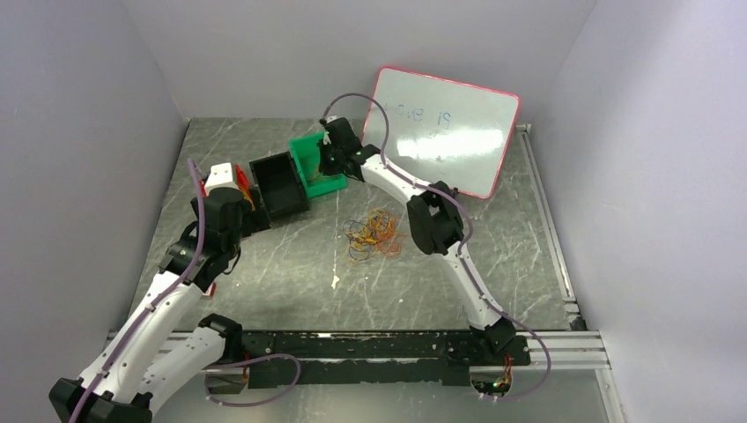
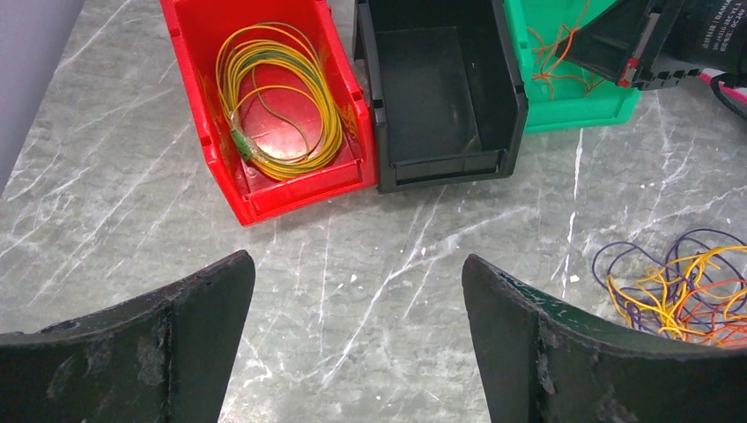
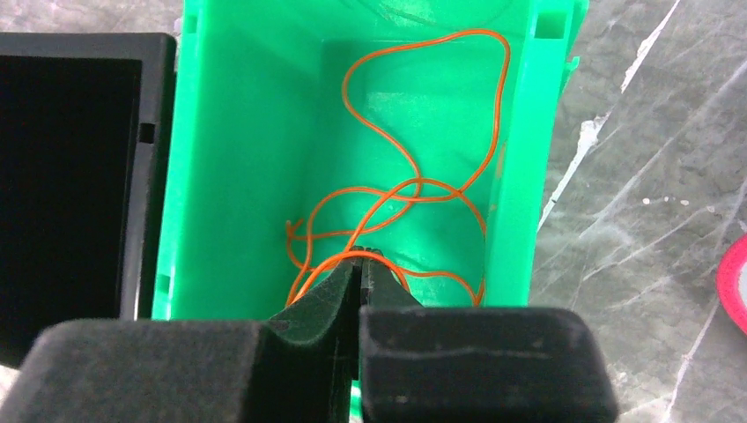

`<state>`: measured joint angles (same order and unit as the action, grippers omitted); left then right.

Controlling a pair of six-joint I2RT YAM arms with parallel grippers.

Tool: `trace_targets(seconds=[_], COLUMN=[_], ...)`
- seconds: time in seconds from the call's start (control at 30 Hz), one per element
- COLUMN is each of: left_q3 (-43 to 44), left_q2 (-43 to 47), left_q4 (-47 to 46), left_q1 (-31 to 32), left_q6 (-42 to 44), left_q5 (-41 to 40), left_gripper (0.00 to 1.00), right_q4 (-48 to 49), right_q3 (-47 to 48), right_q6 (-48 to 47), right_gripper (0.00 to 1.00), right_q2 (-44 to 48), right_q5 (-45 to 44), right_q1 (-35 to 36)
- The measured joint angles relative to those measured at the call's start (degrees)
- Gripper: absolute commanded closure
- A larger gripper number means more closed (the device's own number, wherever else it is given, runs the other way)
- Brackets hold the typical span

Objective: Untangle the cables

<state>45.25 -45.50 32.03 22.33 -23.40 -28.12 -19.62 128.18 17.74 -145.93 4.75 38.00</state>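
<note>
A loose tangle of orange, yellow and dark purple cables [image 1: 374,233] lies on the marble tabletop, and it shows at the right edge of the left wrist view as the tangle [image 2: 678,291]. One orange cable [image 3: 414,189] curls inside the green bin [image 3: 247,132]. My right gripper [image 3: 363,256] reaches into that bin, shut, with the orange strand running through its tips. A yellow-green cable [image 2: 282,97] is coiled in the red bin [image 2: 264,198]. My left gripper [image 2: 357,264] hangs wide open over bare table in front of the bins, holding nothing.
An empty black bin [image 2: 440,167] stands between the red and green bins. A pink-framed whiteboard [image 1: 445,132] leans at the back right. White walls close in the left, back and right sides. A rail [image 1: 388,348] runs along the near edge.
</note>
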Motion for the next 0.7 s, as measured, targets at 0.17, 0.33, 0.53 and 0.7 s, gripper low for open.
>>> trace_targets(seconds=[0.17, 0.33, 0.53, 0.7], left_q3=[0.0, 0.0, 0.0, 0.0], left_q2=[0.0, 0.0, -0.1, -0.2], left_q4=[-0.2, -0.4, -0.5, -0.5], left_q1=[0.0, 0.0, 0.0, 0.0], left_q6=[0.1, 0.1, 0.1, 0.2], left_q5=[0.2, 0.2, 0.3, 0.3], left_gripper=[0.08, 0.08, 0.08, 0.08], right_q4=[1.0, 3.9, 8.1, 7.7], right_q3=[1.0, 1.4, 1.1, 1.7], right_q6=[0.4, 0.0, -1.6, -3.0], right_gripper=[0.92, 0.83, 0.73, 0.64], right_q2=[-1.4, -1.5, -1.1, -0.7], right_q5=[0.8, 3.5, 6.9, 6.5], right_q1=[-0.5, -0.8, -0.7, -0.5])
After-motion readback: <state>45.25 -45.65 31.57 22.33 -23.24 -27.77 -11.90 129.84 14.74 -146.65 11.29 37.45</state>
